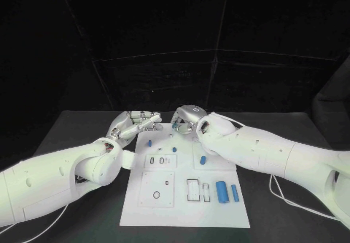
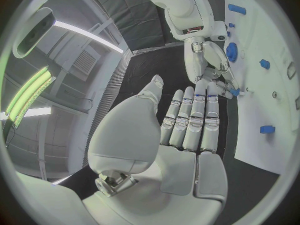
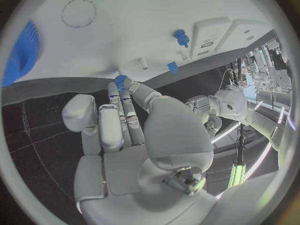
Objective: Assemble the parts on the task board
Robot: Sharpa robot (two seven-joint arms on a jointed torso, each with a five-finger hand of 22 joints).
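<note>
A black table (image 1: pixel 87 126) stood against black curtain walls (image 1: pixel 219 30). Overhead, a pale ceiling carried a long white strip light (image 2: pixel 87 34), and a green-lit panel (image 2: pixel 28 97) glowed nearby.

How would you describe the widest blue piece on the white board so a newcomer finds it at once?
Start at the white board in the middle of the black table. Go to its near right corner, where four things stand side by side: two black-outlined slots, then two blue pieces. The widest blue piece is the third from the left, thicker than the slim blue piece on its right.
</note>
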